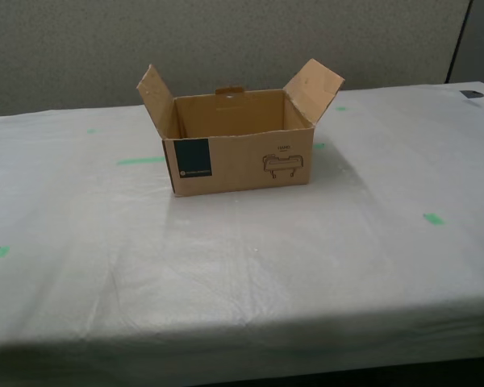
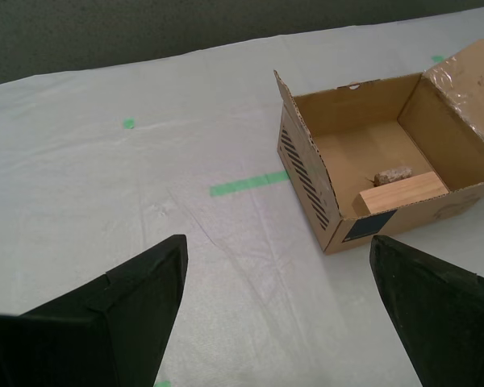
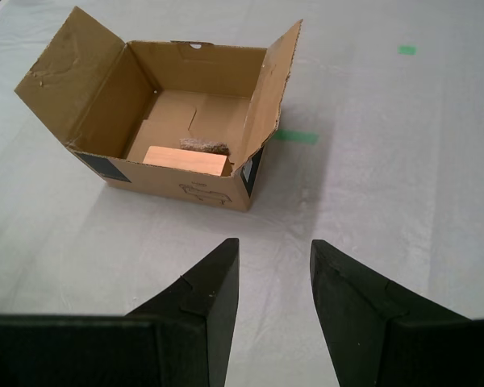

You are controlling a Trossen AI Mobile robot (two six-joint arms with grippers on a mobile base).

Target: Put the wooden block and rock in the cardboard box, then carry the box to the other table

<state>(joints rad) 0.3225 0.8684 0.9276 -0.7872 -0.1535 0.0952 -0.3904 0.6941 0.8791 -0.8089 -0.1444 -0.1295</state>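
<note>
Wooden block (image 3: 185,160) — wrist views only

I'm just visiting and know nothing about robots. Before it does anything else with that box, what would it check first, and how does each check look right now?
1. Wooden block inside the cardboard box: ok.
2. Rock inside the box, lying beside the block: ok.
3. Box resting on the white-sheeted table with green tape marks: ok.
4. Box flaps open and standing up: ok, though they could get in the way of a grip.
5. My first gripper holding nothing, short of the box: ok.
6. My second gripper open wide and holding nothing: ok.
</note>
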